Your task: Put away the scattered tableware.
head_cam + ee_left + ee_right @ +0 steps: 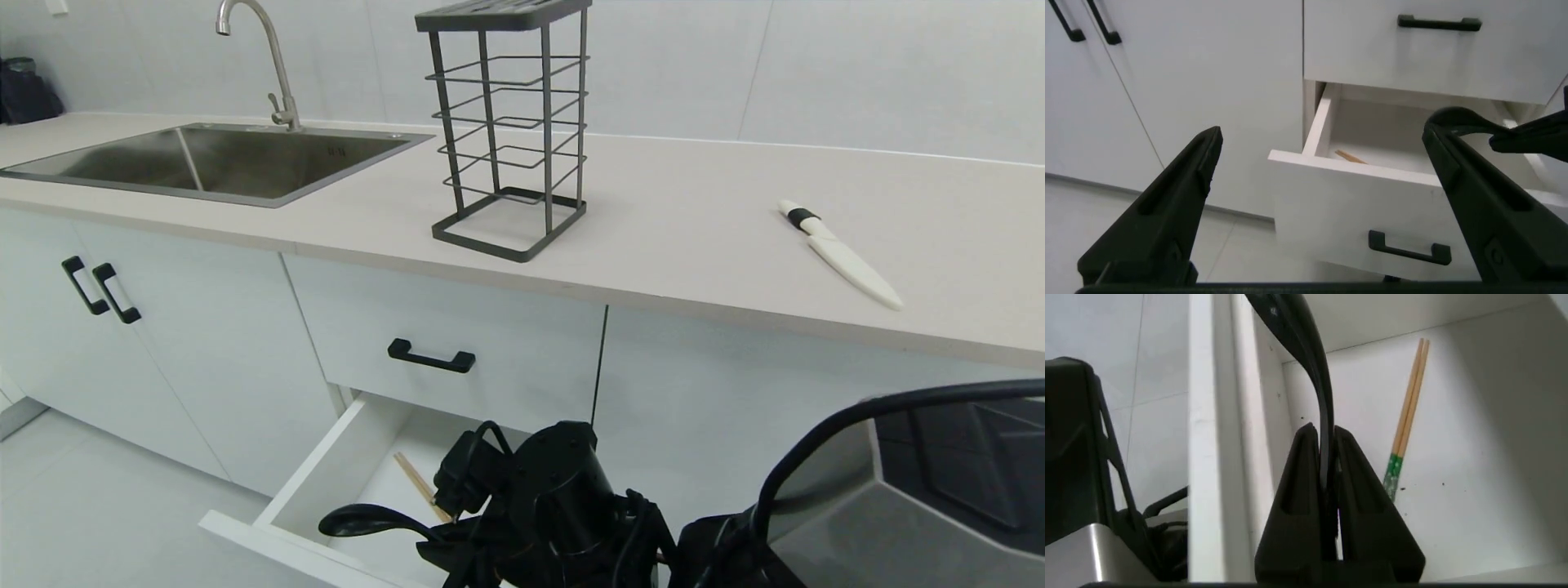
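Head view, spoon (pixel 367 518): black, hanging over the open drawer (pixel 318 465), near the chopsticks (pixel 416 482) lying inside.
Head view, knife (pixel 841 255): white, flat on the counter (pixel 694 220), far right, well apart from the rack (pixel 510 131).
Left wrist view, left gripper (pixel 1323 135): spread wide, holding nothing, facing the drawer front.
Right wrist view, right gripper (pixel 1325 437): clamped on the spoon's handle, above the drawer floor.
Handling: spoon probably light, stiff and slick, apt to swivel in the pinch. Knife likely brittle, best taken at its banded far end.
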Tool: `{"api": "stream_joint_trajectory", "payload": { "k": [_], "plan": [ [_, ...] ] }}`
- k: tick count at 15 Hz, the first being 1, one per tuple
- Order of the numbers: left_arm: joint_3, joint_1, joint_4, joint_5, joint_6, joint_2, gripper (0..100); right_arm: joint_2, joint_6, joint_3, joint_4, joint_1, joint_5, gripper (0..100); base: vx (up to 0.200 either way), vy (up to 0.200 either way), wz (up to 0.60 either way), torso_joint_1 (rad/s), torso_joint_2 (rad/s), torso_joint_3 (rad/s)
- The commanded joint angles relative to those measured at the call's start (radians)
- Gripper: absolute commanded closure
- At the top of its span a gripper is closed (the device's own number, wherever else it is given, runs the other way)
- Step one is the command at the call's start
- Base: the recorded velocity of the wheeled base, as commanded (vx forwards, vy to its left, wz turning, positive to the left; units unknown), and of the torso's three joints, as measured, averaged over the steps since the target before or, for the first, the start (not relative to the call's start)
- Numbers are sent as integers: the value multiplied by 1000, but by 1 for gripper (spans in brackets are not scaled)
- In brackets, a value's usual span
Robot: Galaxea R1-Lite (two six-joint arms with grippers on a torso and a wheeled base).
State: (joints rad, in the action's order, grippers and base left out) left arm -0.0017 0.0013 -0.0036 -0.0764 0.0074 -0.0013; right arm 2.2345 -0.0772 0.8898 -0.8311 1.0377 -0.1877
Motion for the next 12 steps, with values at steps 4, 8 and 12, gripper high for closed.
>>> {"api": "stream_joint_trajectory", "payload": {
  "k": [4, 8, 12],
  "plan": [
    [0, 0, -1, 0, 0, 1, 0, 27, -4, 43, 0, -56, 1, 100, 0, 0, 0, -21, 119, 28],
    [0, 0, -1, 0, 0, 1, 0, 56, -7, 67, 0, -82, 1, 100, 0, 0, 0, 1, 5, 13],
    [0, 0, -1, 0, -1, 1, 0, 100, 5, 75, 0, -96, 7, 100, 0, 0, 0, 0, 0, 0]
  ]
}}
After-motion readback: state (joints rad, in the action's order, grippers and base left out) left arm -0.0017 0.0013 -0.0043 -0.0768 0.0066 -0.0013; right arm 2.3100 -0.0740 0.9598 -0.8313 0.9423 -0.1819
